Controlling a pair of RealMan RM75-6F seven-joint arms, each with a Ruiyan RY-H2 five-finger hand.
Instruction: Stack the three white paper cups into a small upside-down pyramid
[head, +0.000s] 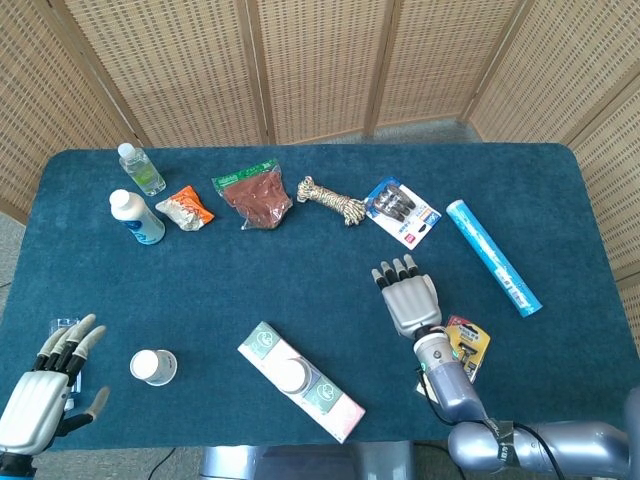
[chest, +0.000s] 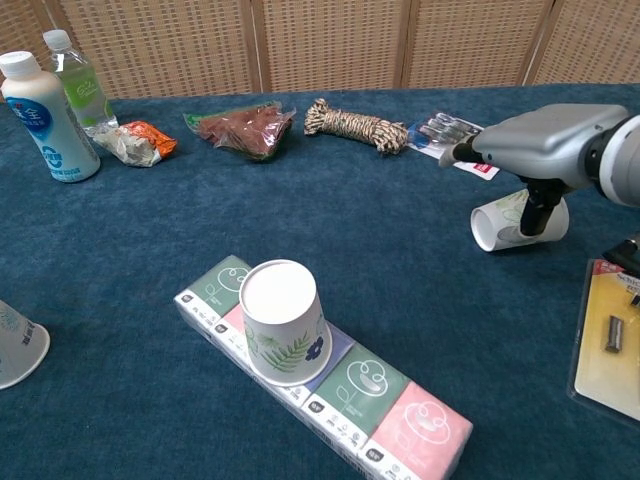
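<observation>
Three white paper cups are spread on the table (head: 300, 270): one (head: 153, 366) upside down near the open left hand (head: 45, 385), one (chest: 283, 320) upside down on the tissue pack (chest: 395, 400), one (chest: 505, 222) lying sideways under the right hand (chest: 545, 145), whose thumb touches it, fingers stretched flat.

I count three white paper cups: one upside down on the tissue pack (chest: 330, 385), one (chest: 18, 343) inverted near my left hand (head: 45, 392), one on its side (chest: 512, 222) under my right hand (head: 408, 300). Two bottles (head: 135, 216), (head: 140, 167), one rope coil (head: 333, 200), one blue tube (head: 493, 256).
</observation>
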